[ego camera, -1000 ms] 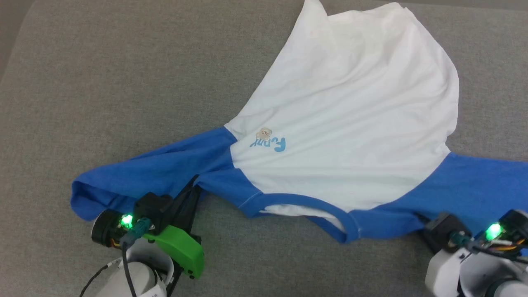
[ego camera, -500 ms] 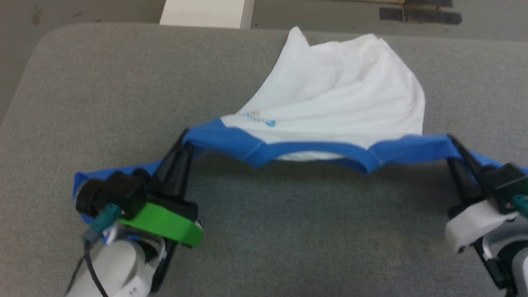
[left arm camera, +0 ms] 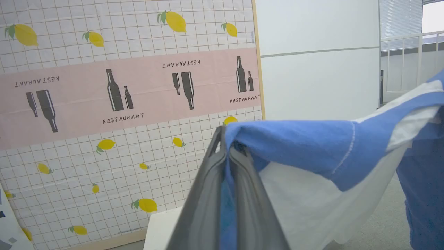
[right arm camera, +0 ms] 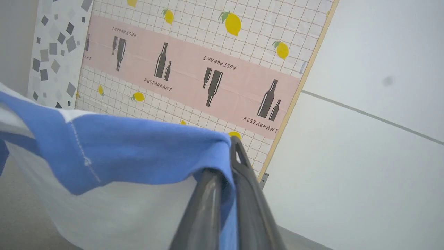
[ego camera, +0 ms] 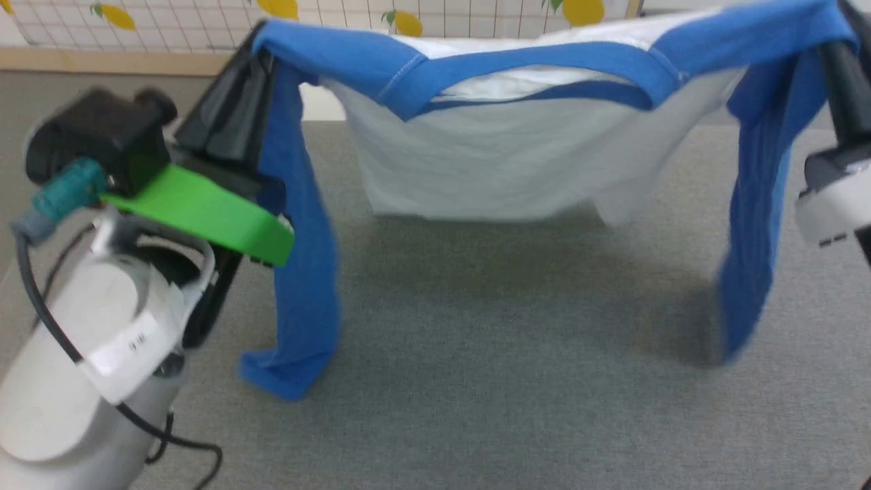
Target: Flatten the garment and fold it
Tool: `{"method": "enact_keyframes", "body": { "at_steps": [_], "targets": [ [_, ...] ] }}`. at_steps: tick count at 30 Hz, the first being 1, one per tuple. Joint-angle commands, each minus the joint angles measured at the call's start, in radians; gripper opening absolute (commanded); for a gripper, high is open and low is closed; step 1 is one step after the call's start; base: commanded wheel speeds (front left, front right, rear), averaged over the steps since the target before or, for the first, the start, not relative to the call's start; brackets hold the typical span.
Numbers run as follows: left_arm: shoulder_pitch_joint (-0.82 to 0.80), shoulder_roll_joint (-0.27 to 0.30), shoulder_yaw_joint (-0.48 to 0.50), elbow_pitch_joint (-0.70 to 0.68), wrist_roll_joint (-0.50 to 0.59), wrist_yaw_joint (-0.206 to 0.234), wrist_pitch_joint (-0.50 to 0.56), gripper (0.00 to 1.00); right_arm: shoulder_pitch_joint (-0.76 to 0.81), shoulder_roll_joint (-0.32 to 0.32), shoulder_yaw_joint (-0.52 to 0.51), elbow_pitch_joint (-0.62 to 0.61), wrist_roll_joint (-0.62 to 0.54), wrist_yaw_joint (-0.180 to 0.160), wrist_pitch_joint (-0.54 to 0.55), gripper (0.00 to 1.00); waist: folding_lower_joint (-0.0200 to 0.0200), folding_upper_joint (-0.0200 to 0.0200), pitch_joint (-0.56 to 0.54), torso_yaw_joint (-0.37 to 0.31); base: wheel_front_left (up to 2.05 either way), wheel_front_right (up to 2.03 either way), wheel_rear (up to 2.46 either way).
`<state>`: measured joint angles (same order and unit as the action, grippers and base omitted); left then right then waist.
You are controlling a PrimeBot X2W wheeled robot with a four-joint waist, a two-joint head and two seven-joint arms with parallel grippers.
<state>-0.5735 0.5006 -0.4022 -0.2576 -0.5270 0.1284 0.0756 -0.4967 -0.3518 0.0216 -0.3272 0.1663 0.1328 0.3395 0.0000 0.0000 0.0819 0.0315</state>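
Hanging in the air over the grey counter [ego camera: 476,408], the garment [ego camera: 490,156] is stretching across the twelve o'clock part of the head view, held up by its two blue shoulders. The left pincer [ego camera: 258,37], at about ten o'clock in that view, is clamping together on the blue shoulder cloth. In the left wrist view a strip of blue fabric is running down between its dark fingers [left arm camera: 204,201]. The right pincer [ego camera: 833,51], at about two o'clock, is likewise gripping the other shoulder, and in the right wrist view blue cloth is draping over and between its closed fingers [right arm camera: 249,208].

The blue-trimmed neckline [ego camera: 531,68] is sagging slightly between the two grips, with the white body hanging below it, its hem clear of the counter and casting a shadow there. The left sleeve [ego camera: 299,272] is dangling straight down just beside the left pincer, and its crumpled end is appearing to touch the counter at about seven o'clock. The right sleeve [ego camera: 755,224] is hanging toward four o'clock; the blur is making it impossible to tell whether its tip is touching. A wall panel [left arm camera: 121,93] printed with lemons and bottles is standing behind.
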Motion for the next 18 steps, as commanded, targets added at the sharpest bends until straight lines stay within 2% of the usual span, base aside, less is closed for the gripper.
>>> {"method": "enact_keyframes", "body": {
  "at_steps": [1, 11, 18],
  "targets": [
    [-0.042, 0.008, 0.004, -0.004, -0.008, -0.007, 0.026, 0.0, -0.043, -0.006, 0.009, 0.003, 0.017, -0.002, 0.017, 0.0, 0.0, 0.0, -0.036, -0.019, 0.0, 0.0, 0.0],
    [-0.255, 0.033, 0.009, 0.028, -0.066, -0.024, 0.251, 0.0, -0.272, -0.033, 0.077, 0.076, 0.106, -0.002, 0.175, 0.0, 0.0, 0.0, -0.02, -0.03, 0.0, 0.0, 0.0],
    [-0.395, 0.002, 0.032, 0.125, -0.117, 0.008, 0.36, 0.0, -0.427, -0.045, 0.094, 0.212, 0.127, -0.002, 0.259, 0.0, 0.0, 0.0, 0.079, -0.027, 0.0, 0.0, 0.0]
  ]
}}
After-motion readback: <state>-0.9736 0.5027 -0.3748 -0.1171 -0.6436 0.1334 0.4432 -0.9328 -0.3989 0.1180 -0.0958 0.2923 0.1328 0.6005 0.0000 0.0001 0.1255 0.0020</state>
